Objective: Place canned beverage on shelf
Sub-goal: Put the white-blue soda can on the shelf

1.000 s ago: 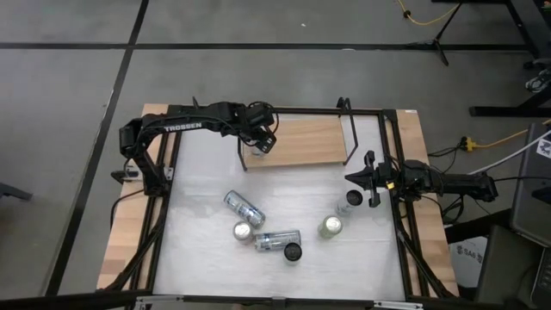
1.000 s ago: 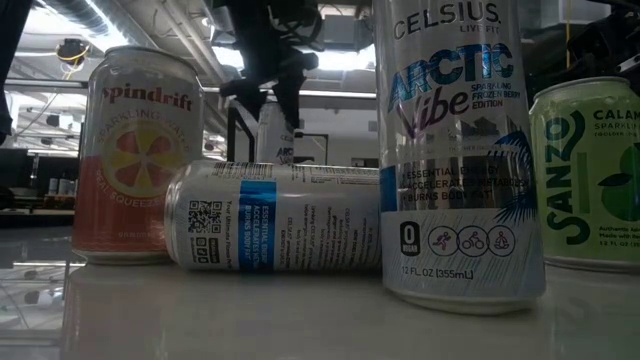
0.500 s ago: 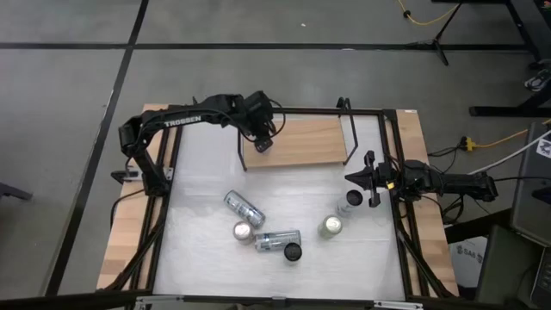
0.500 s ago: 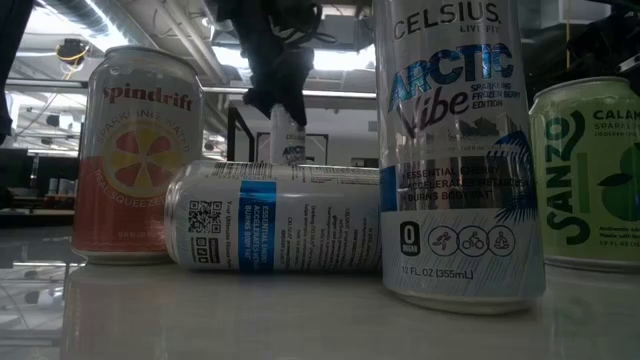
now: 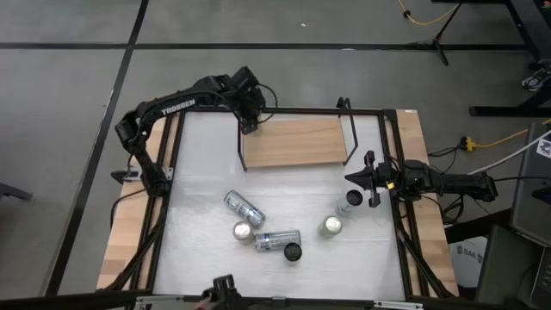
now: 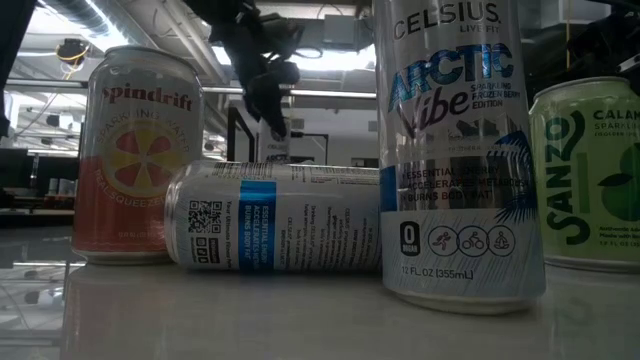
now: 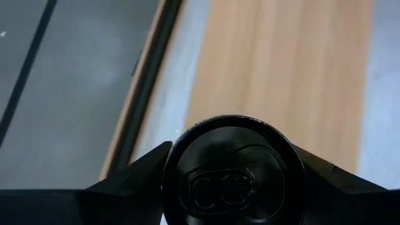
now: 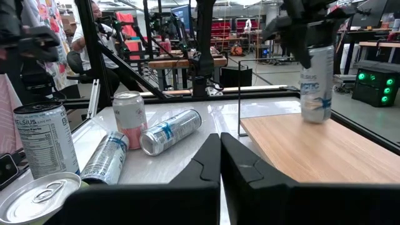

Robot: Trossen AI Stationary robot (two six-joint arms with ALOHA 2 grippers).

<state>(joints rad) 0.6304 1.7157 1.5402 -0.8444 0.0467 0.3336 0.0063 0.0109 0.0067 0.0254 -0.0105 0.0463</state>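
Left gripper (image 5: 248, 117) is over the shelf's (image 5: 297, 143) far-left corner. Its fingers (image 7: 147, 165) hold the top of the upright can (image 8: 315, 84) above the shelf board, not yet set down. From above the arm hides the can. Right gripper (image 5: 353, 179) sits off the shelf's right-front corner, fingers together.

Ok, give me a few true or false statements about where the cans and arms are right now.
1. A can stands upright on the wooden shelf. False: the left gripper still holds the can above it.
2. The right end effector holds a can. False: it is shut and empty, by the table's right edge.
3. Two lying cans are on the white table. True.
4. The shelf holds three cans. False: none stands on it yet.
5. The left end effector is at the shelf's left end, holding the can. True.
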